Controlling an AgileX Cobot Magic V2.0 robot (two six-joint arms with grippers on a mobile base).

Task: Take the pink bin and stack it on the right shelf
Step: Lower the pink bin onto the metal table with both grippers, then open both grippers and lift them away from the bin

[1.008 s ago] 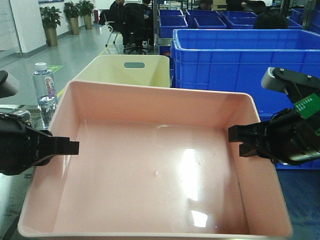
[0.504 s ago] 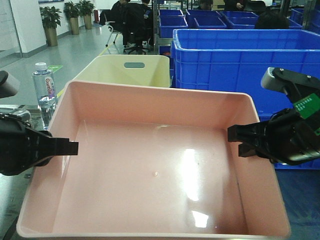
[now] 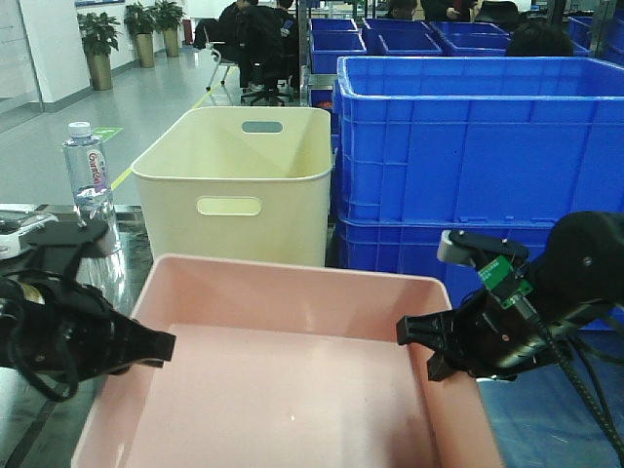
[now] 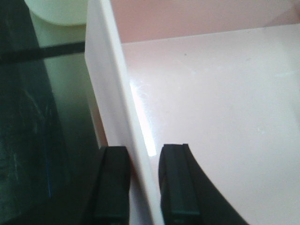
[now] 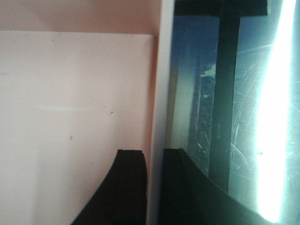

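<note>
**Pink bin** [image 3: 292, 390]: smooth, glossy plastic; the floor catches bright highlights and the rolled rim is equally sleek.
**Cream bin** [image 3: 234, 166]: smooth plastic, satin rather than shiny.
**Blue crates** [image 3: 468, 146]: ribbed plastic with a dull sheen.
**Bottle** [image 3: 86, 166]: clear plastic.
**Shelf** [image 5: 197, 122]: dark, mirror-glossy surface with fine scratches.
**Left end effector** [image 4: 143, 152] and **right end effector** [image 5: 151, 153]: matt black fingers.
</note>
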